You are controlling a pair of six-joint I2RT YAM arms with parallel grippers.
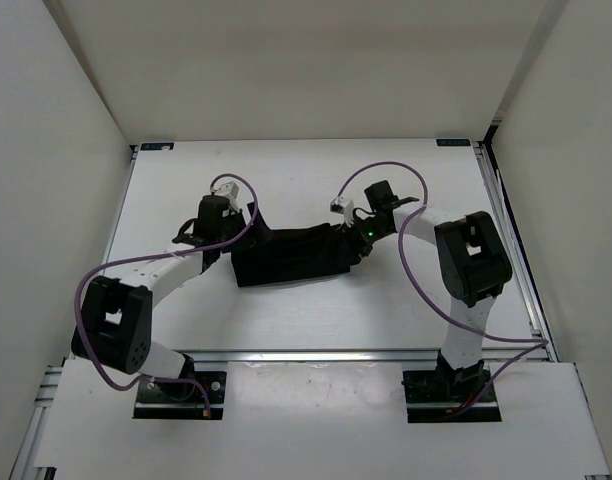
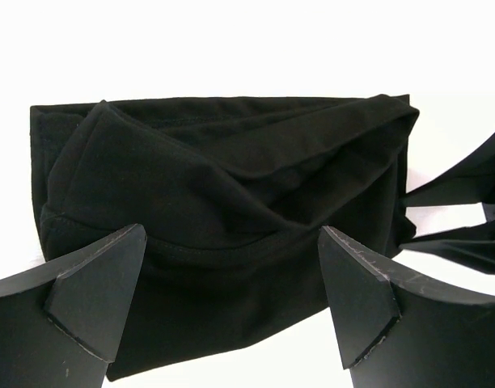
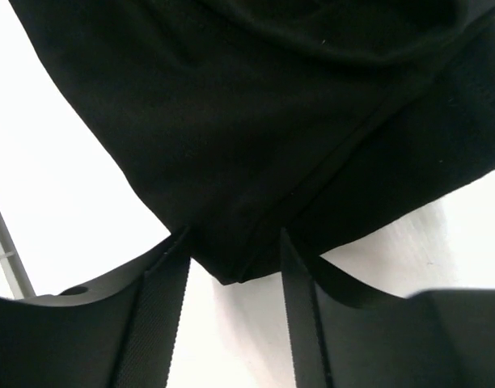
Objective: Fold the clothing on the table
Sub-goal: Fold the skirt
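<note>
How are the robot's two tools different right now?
The left tool is spread wide; the right tool has a narrower gap. The left tool holds nothing, while a corner of the clothing sits between the right tool's fingers. Both are black and sit at opposite ends of the clothing.

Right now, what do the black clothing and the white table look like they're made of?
The clothing looks like soft matte knit fabric, possibly jersey: it slumps in loose folds and shows stitched hems. The table seems a hard, smooth white board, perhaps laminate; its surface is flat and even. The rail along its near edge looks like bare metal.
</note>
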